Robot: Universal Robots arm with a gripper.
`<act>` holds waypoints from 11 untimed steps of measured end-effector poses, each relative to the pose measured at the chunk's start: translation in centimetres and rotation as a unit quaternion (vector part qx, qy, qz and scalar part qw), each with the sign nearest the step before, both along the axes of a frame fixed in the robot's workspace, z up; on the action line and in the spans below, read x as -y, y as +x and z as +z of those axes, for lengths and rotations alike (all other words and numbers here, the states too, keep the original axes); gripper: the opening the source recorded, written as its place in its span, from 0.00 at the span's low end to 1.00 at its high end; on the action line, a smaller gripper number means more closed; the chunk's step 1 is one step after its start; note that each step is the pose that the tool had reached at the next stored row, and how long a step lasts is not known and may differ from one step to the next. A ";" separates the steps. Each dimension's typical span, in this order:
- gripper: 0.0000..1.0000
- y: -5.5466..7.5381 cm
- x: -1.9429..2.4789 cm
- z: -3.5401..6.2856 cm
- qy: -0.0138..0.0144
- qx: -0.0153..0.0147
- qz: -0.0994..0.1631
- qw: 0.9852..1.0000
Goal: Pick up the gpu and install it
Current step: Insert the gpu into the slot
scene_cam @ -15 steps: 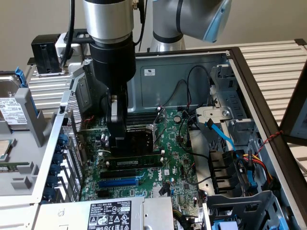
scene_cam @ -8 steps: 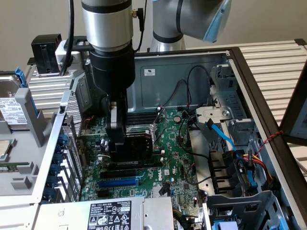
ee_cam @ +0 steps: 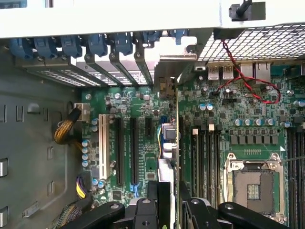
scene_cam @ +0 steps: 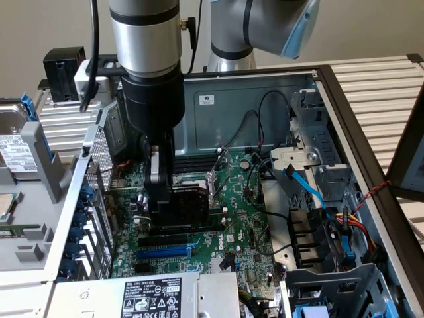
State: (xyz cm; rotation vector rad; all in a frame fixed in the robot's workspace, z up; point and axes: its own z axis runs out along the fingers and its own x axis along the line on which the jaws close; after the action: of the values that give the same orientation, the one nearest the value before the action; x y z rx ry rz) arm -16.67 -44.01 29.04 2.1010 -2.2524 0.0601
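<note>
You have the fingers (ee_cam: 153, 191) half closed, clamped on the gpu (scene_cam: 189, 202). It stands on edge, just over the motherboard (scene_cam: 232, 218), left of centre in the exterior view, inside the case (scene_cam: 265, 99). Whether it touches the board you cannot tell.

tool (ee_cam: 170, 193): jaws clamped on gpu (ee_cam: 169, 143) | gpu: edge-on, upright over motherboard (ee_cam: 128, 100), beside CPU socket (ee_cam: 252, 183) | blue slot latches (ee_cam: 71, 45): well apart from CPU socket

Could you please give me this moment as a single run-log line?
claw: shut on gpu | gpu: upright over motherboard slots | seated: cannot tell
</note>
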 end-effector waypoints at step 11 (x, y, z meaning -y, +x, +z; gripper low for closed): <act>0.27 -0.2 0.95 -1.27 0.000 0.000 -0.011 1.000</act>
State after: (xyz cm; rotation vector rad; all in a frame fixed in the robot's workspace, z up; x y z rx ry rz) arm -16.84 -44.96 27.77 2.0771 -2.2747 0.0579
